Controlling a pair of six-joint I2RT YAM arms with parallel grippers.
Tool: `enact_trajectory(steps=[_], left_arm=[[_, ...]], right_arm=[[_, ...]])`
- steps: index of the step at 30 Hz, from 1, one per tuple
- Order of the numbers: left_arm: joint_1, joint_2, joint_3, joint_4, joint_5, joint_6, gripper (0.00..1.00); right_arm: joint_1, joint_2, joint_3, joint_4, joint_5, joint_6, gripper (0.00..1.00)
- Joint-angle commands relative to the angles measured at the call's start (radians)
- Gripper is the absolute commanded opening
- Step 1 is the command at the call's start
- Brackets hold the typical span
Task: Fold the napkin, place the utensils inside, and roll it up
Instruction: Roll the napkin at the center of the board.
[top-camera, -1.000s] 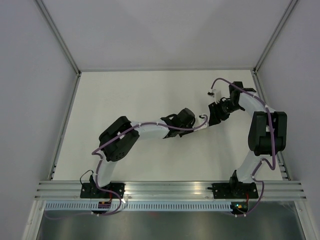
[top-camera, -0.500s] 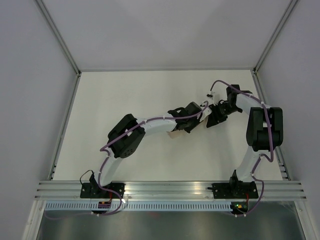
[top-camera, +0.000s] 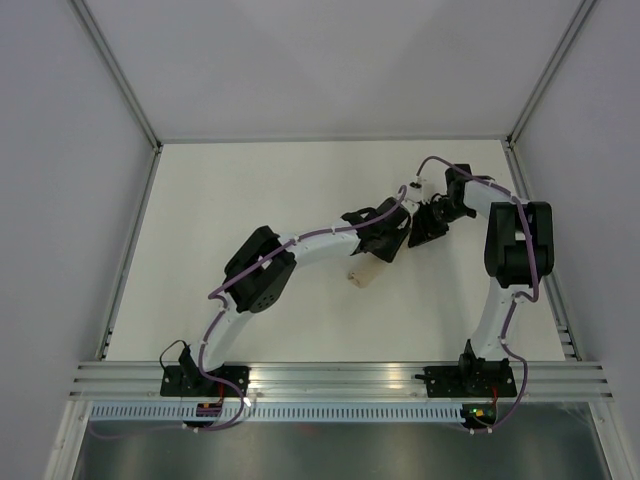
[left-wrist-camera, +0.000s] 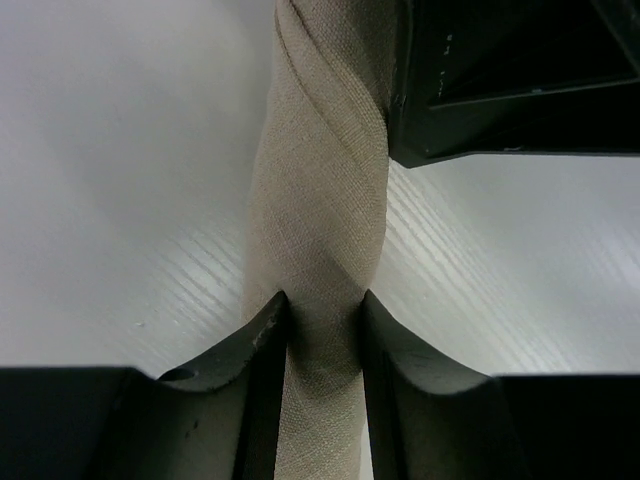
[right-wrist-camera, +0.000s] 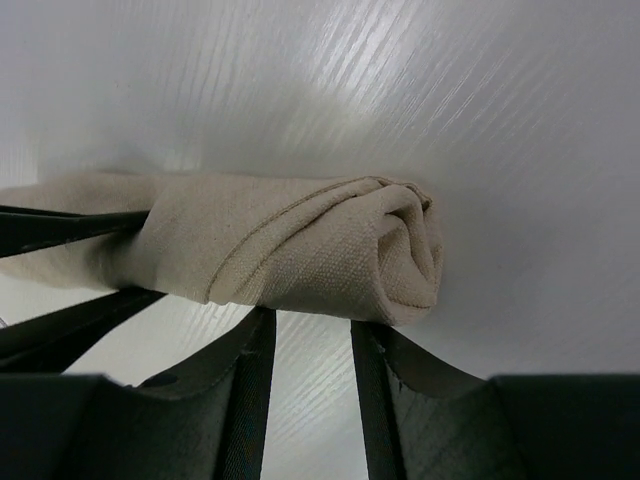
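The napkin (left-wrist-camera: 320, 190) is a tight beige roll lying on the white table. My left gripper (left-wrist-camera: 322, 312) is shut on the roll's middle, one finger on each side. In the right wrist view the roll's spiral end (right-wrist-camera: 400, 250) lies just past my right gripper (right-wrist-camera: 308, 330), whose jaws stand apart with nothing between them. The left gripper's fingers (right-wrist-camera: 60, 225) clamp the roll at the left of that view. From above, one end of the roll (top-camera: 364, 277) sticks out below the left gripper (top-camera: 385, 246), with the right gripper (top-camera: 420, 231) close beside it. The fork is hidden.
The white table (top-camera: 250, 200) is walled by grey panels on the left, back and right. An aluminium rail (top-camera: 340, 378) with both arm bases runs along the near edge. The right gripper's black body (left-wrist-camera: 510, 80) sits close above the roll in the left wrist view.
My left arm has shifted slightly right, keeping its gripper beside the right gripper. The roll's near end now shows below it. The right gripper has shifted slightly left.
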Motion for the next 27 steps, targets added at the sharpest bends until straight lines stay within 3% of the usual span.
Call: enact_trajectory(steps=[1, 13, 27], left_arm=[[-0.014, 0.105, -0.024, -0.154, 0.105, -0.227, 0.39], [-0.014, 0.095, -0.087, -0.017, 0.119, -0.467, 0.44], [-0.002, 0.079, -0.128, 0.044, 0.114, -0.521, 0.44]], right_arm=[[0.040, 0.038, 0.047, 0.028, 0.057, 0.060, 0.42], [0.099, 0.121, 0.150, 0.032, 0.132, 0.085, 0.42], [0.142, 0.168, 0.204, 0.049, 0.168, 0.103, 0.43]])
